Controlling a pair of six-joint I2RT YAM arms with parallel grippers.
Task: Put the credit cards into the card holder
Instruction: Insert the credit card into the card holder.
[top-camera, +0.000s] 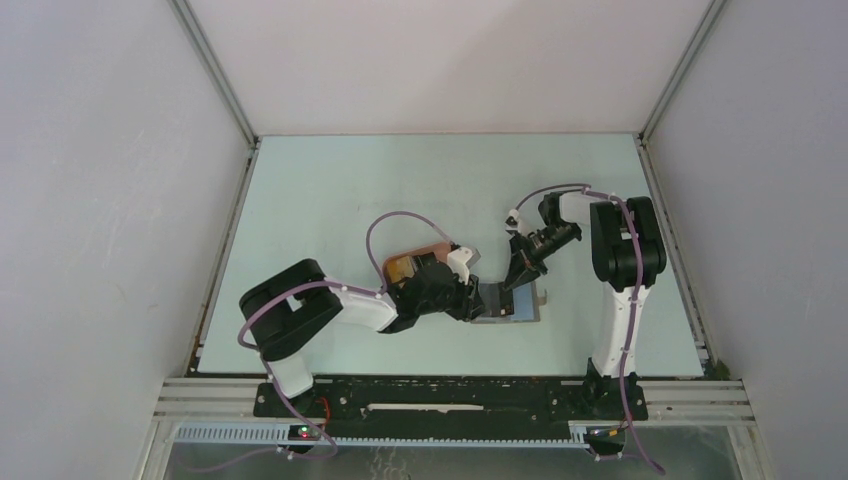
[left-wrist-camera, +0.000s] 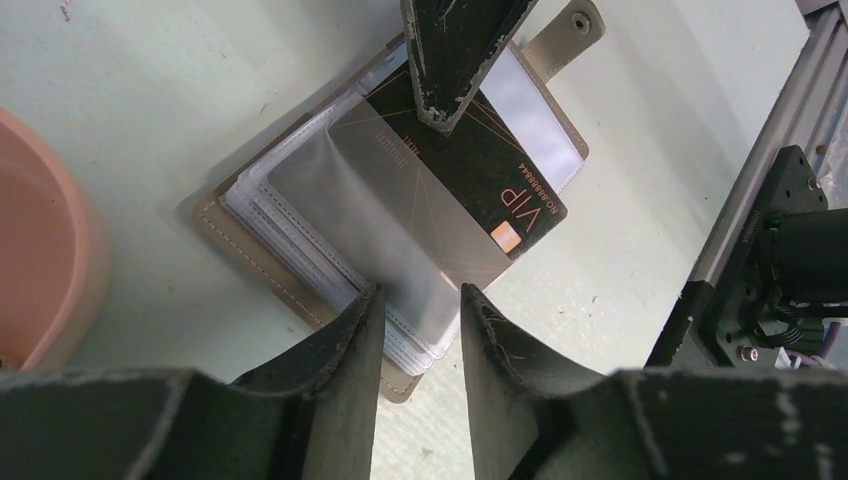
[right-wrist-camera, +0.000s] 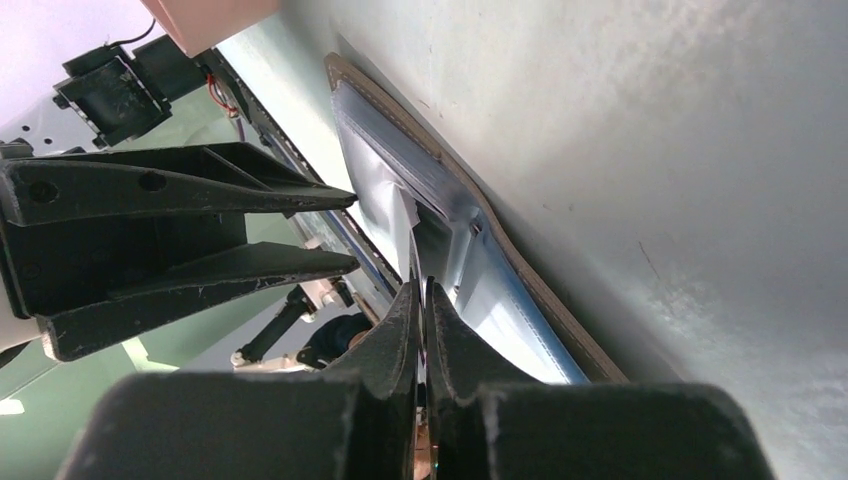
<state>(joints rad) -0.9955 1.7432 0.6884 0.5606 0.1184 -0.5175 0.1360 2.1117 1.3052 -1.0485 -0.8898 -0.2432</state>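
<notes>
Standing open, the left end effector (left-wrist-camera: 421, 300) has a clear pocket (left-wrist-camera: 400, 250) ahead of its fingertips, at 6 o'clock of the card holder (left-wrist-camera: 262, 268). The card holder lies open and flat on the counter (left-wrist-camera: 150, 80). A dark card (left-wrist-camera: 490, 170) lies on it, partly inside the clear pocket. At 12 o'clock, the right end effector (left-wrist-camera: 446, 112) is clenched on the dark card. A peach tray (left-wrist-camera: 40, 250) sits at 9 o'clock.

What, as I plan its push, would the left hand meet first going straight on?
Probably the card holder's clear sleeve, right ahead of the left hand; the dark card lies beyond. The hand's height above it is unclear.
</notes>
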